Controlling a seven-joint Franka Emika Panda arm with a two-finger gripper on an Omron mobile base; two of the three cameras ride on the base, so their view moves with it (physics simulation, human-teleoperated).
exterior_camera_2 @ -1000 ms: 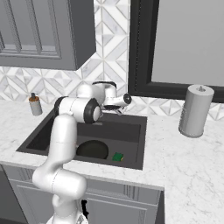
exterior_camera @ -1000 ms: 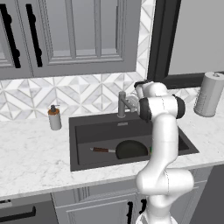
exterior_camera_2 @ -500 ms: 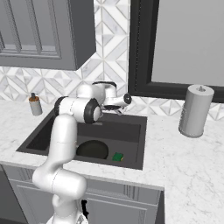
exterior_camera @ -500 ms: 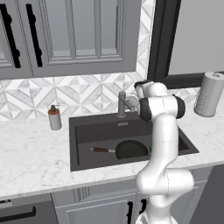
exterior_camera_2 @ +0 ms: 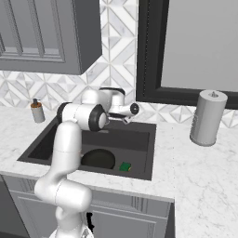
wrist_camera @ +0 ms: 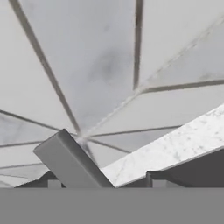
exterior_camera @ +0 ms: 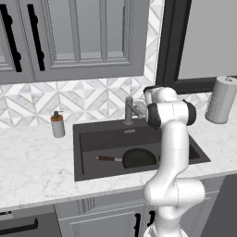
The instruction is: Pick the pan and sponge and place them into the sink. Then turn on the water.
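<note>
Marble counter (exterior_camera: 37, 171), round black pan (exterior_camera: 139, 158), rectangular sponge (exterior_camera_2: 125, 166)

Pan and sponge lying in the sink, arm reaching to the faucet at the back rim

The pan (exterior_camera_2: 98, 159) is sitting on the sink (exterior_camera_2: 139, 168) floor toward its front edge, partly hidden by the white arm (exterior_camera_2: 67, 144), and the sponge (exterior_camera_2: 125, 166) is lying green side up just beside it, nearer the front right corner. The arm is bending over the basin with its gripper (exterior_camera_2: 126, 115) hanging at the grey faucet (exterior_camera_2: 122, 118) by the back rim; how its jaws are standing is hard to make out. A soap bottle (exterior_camera_2: 37, 111) is standing on the counter (exterior_camera_2: 200, 162) past the sink's left edge, a paper towel roll (exterior_camera_2: 208, 117) upright, well apart on the right.
</note>
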